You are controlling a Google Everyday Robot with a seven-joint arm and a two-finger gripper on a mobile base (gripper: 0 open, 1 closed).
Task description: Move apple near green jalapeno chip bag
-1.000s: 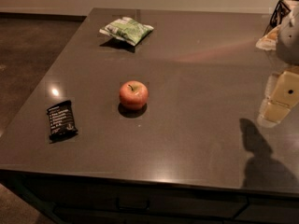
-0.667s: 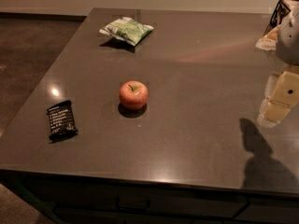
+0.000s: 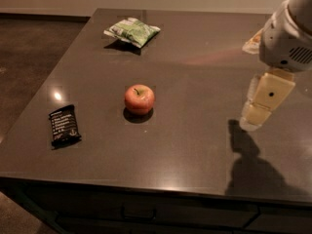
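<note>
The red-orange apple [image 3: 139,99] stands upright near the middle of the dark table. The green jalapeno chip bag [image 3: 131,31] lies near the back edge of the table, well behind the apple. My gripper [image 3: 254,118] hangs from the white arm at the right side. It points down, well above the tabletop, far to the right of the apple. It holds nothing that I can see.
A flat black packet with white text [image 3: 64,126] lies near the table's left front edge. A pale finger of my gripper shows beside the arm at the right. The table's front edge [image 3: 146,186] runs along the bottom, with floor to the left.
The arm and gripper have shifted a little to the left, toward the table's middle. The apple, chip bag and black packet have not moved.
</note>
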